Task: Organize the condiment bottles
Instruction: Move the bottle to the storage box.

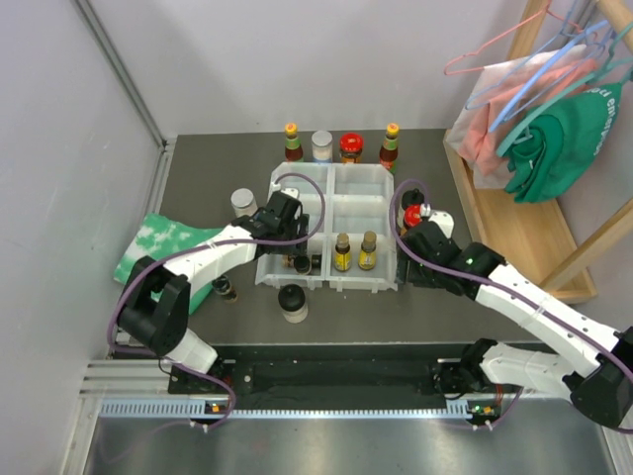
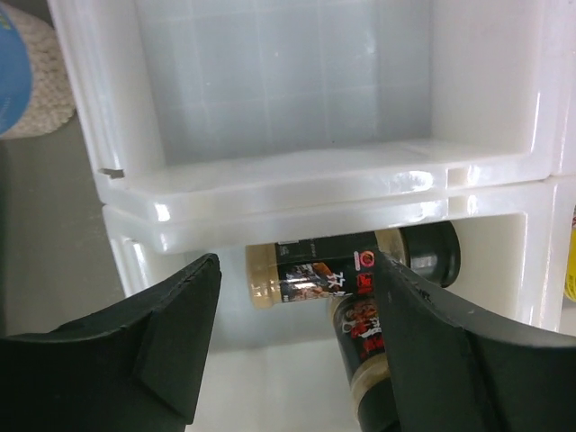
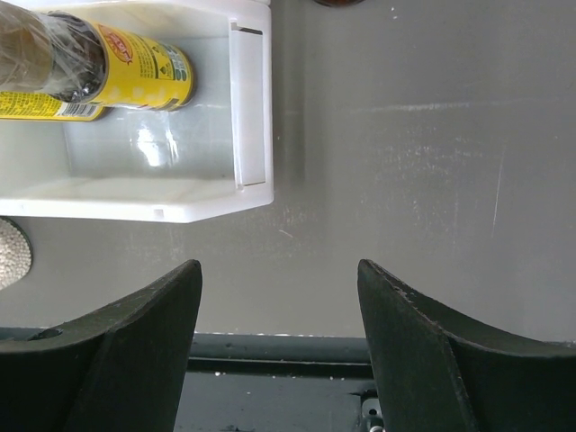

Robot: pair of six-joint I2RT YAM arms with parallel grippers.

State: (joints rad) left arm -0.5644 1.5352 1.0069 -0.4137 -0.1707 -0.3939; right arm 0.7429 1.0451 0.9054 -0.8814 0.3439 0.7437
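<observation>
The left jaws gape over the tray's [image 2: 270,184] near-left cell, a spice jar [image 2: 310,277] lying crosswise between them, ungripped; the right jaws stand apart beside the tray.

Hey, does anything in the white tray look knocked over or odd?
Yes: in the tray, near-left compartment, one dark spice jar lies on its side, while the two yellow-labelled bottles next door stand upright.

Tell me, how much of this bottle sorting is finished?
Done: two yellow-labelled bottles and two dark spice jars sit in the white tray. In hand: nothing; the left end effector and right end effector are open. Left: four bottles behind the tray and loose jars around it.
</observation>
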